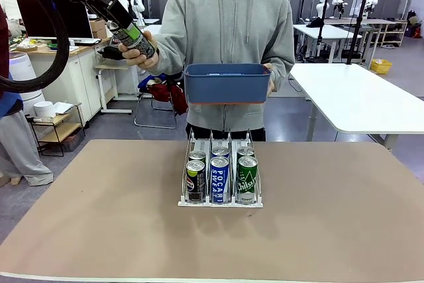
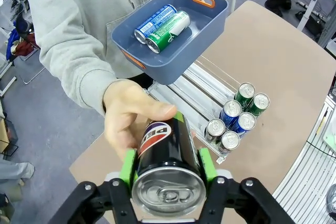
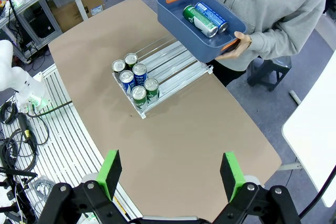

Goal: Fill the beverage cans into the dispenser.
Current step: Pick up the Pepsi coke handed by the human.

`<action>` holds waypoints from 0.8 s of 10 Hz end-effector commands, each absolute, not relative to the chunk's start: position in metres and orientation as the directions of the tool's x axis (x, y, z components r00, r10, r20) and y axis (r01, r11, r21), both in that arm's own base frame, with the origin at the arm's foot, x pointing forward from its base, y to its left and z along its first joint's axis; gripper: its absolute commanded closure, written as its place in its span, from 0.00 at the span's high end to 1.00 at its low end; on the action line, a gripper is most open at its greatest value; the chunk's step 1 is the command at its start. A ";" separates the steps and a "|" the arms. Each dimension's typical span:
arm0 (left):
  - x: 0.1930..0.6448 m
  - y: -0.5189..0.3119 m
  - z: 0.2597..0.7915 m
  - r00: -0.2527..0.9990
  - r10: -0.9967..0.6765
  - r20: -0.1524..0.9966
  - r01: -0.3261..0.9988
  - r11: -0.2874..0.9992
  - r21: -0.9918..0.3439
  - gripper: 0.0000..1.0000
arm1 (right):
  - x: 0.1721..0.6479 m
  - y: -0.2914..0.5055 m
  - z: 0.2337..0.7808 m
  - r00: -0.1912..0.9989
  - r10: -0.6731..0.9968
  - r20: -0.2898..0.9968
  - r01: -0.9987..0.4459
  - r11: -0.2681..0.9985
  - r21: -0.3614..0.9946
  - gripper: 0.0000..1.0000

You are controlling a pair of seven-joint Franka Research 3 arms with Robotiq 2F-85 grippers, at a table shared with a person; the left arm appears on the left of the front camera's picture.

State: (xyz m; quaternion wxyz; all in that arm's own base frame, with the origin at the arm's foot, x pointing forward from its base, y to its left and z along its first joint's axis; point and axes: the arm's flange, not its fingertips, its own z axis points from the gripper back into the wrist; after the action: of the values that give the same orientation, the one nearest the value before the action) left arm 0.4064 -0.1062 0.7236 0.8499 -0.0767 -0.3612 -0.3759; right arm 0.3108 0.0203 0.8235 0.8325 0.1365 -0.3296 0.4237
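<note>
Tan tabletop (image 1: 99, 217) fills my view, and at its far side a person in a grey hoodie (image 1: 228, 24) holds a blue bin (image 1: 227, 84) with a blue can (image 2: 155, 23) and a green can (image 2: 169, 31) lying in it. The bin is above the far end of the dispenser (image 1: 222, 203), whose three lanes carry six upright cans (image 1: 220, 177) at the near end. High at the far left my left gripper (image 1: 126, 28) is clamped on a black Pepsi can (image 2: 167, 192), with the person's hand (image 2: 128, 119) gripping it too, while my right gripper (image 3: 170, 156) hangs high over the table's right side, jaws wide apart.
</note>
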 end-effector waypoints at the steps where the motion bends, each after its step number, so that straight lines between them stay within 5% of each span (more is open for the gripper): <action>1: 0.407 -0.106 0.724 0.456 -0.583 0.672 0.694 0.706 0.142 0.39 | 0.308 0.022 0.819 0.415 0.604 0.680 -0.801 0.597 -0.042 1.00; 8: 0.407 -0.106 0.724 0.456 -0.583 0.672 0.694 0.706 0.142 0.39 | 0.308 0.022 0.819 0.415 0.604 0.680 -0.801 0.597 -0.042 1.00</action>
State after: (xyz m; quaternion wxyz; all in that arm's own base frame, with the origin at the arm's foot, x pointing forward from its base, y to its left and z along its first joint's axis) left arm 0.4064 -0.1063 0.7236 0.8499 -0.0767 -0.3612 -0.3760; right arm 0.3108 0.0203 0.8235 0.8325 0.1365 -0.3297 0.4237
